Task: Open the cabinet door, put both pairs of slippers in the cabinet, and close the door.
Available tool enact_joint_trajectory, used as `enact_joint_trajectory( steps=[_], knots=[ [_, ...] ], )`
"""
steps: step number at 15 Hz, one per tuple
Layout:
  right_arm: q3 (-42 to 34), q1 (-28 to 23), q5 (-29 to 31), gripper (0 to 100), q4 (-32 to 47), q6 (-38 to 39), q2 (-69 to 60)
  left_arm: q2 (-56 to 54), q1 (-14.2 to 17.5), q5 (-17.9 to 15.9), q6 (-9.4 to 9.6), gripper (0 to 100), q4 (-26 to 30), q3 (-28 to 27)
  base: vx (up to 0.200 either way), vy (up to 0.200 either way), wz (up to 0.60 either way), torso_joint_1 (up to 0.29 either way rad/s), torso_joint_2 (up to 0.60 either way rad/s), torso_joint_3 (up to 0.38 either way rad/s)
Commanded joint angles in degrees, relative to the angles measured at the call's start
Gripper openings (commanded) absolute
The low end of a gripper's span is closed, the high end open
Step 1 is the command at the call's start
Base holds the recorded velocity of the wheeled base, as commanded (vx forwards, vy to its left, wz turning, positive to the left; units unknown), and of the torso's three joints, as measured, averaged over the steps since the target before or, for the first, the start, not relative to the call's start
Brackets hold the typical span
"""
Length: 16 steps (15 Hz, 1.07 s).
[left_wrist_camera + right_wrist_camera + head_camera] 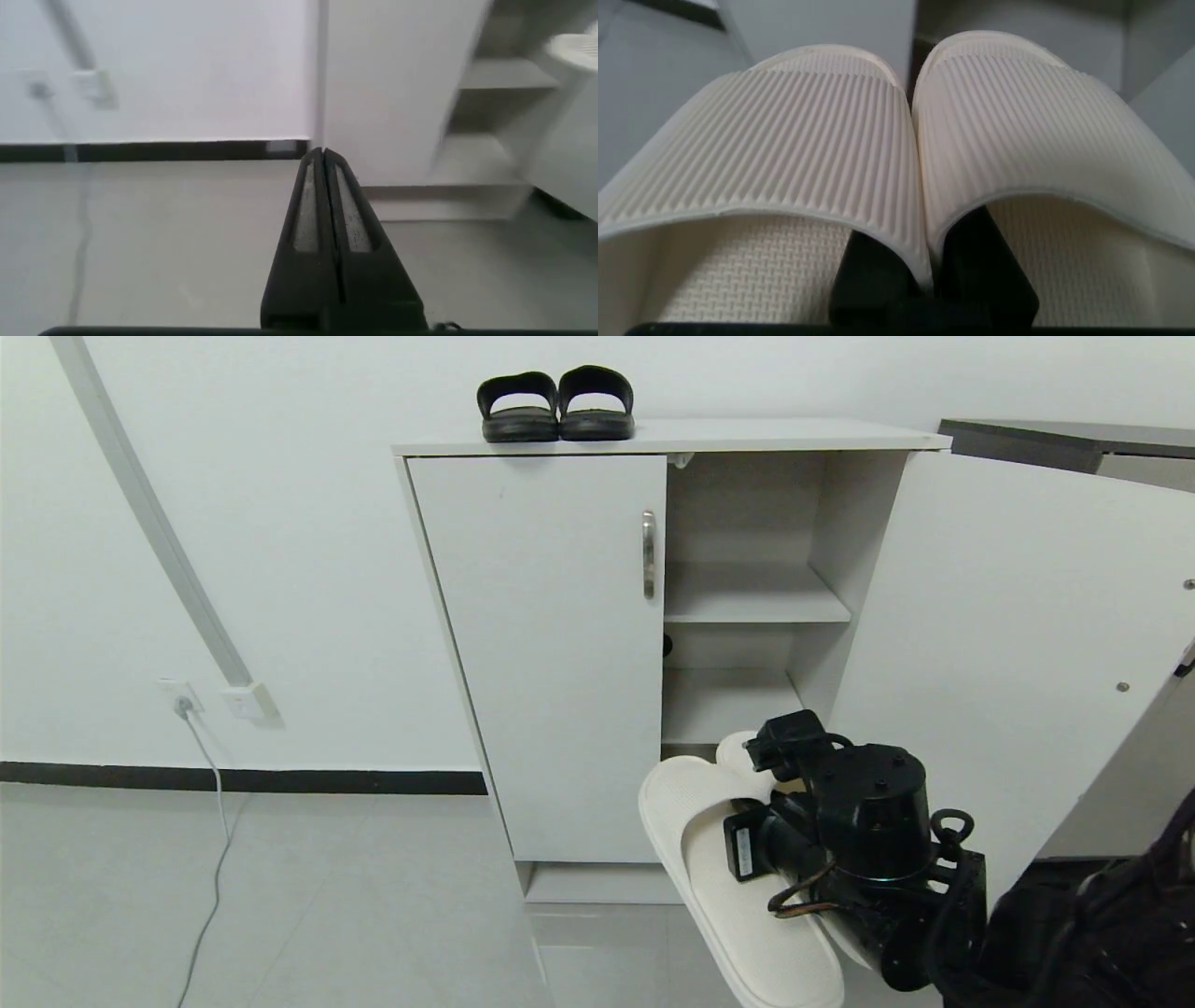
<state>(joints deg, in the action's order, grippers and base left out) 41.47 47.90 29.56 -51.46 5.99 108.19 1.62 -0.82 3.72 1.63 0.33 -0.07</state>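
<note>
White slippers (702, 859), one pair: held side by side, toes towards the cabinet (541, 663). The right arm reaches forward low before the open compartment. The right gripper (934, 280) has one finger under each strap and pinches the adjoining strap edges between them. The lower shelf (728, 705) lies just beyond its tips; the open door (1008, 644) stands beside it. Black slippers (555, 406): on the cabinet top, well above. Left gripper (323, 187): fingers pressed together, low over the floor, apart from the cabinet.
</note>
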Motion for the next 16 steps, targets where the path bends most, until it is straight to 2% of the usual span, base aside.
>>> enact_joint_trajectory(
  steps=[1,2,3,4,7,10,16],
  knots=[
    [1.59,0.53,0.67,0,-0.93,-0.01,3.34,-1.53,0.82,-3.72,-0.32,0,0.02,-0.01,0.0,0.0,0.0,0.0,0.0,0.0],
    [2.03,0.62,1.9,0,-1.28,-0.01,4.04,-1.53,0.82,-6.53,-0.05,0,0.02,-0.01,0.0,0.0,0.0,0.0,0.0,0.0],
    [2.21,0.62,3.22,0,-1.28,-0.01,4.48,-1.53,0.82,-6.35,-0.05,0,0.02,-0.01,0.0,0.0,0.0,0.0,0.0,0.0],
    [4.67,0.53,7.26,0,-1.37,0.52,7.38,-1.53,0.82,-6.18,-0.14,0,0.02,-0.01,0.0,0.0,0.0,0.0,0.0,0.0],
    [12.4,0.97,13.68,0,-1.1,4.47,13.89,-1.53,0.82,-6.18,-0.14,0,0.02,-0.01,0.0,0.0,0.0,0.0,0.0,0.0],
    [15.57,0.97,15.53,0,-0.22,7.9,18.37,-1.53,0.82,-6.18,-0.14,0,0.02,-0.01,0.0,0.0,0.0,0.0,0.0,0.0],
    [16.18,-0.35,16.76,0,-0.4,8.6,19.87,-1.53,0.82,-6.09,-0.14,0,0.02,-0.01,0.0,-0.2,0.0,0.003,0.0,0.002]
  ],
)
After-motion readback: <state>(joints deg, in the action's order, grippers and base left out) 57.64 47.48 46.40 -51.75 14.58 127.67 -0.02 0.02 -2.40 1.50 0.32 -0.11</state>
